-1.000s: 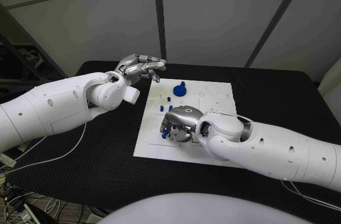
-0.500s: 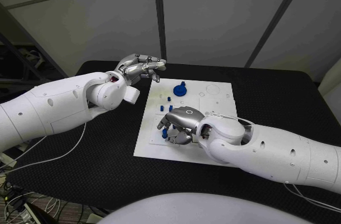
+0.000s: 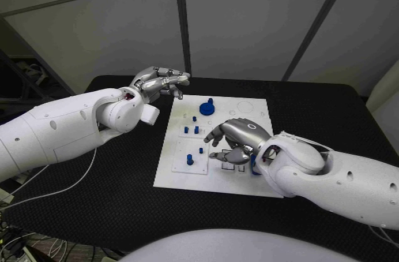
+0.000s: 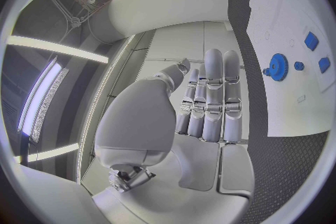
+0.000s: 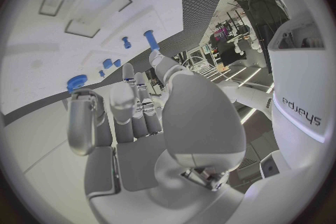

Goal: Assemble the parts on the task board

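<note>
Progress looks partial as we hover: on the flat white task board (image 3: 249,184), mid-counter (image 3: 124,204), a toothed blue gear (image 3: 207,107) and short blue pegs (image 3: 193,122) stand seated, while outlined slots beside our right hand (image 3: 237,138) stay bare. Its silver fingers (image 3: 218,136) spread, holding nothing. Our left hand (image 3: 158,80) curls loosely, empty, beyond the board's far corner.

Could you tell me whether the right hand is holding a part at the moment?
No, empty. The right hand hovers over the task board with fingers apart and nothing between them.
</note>
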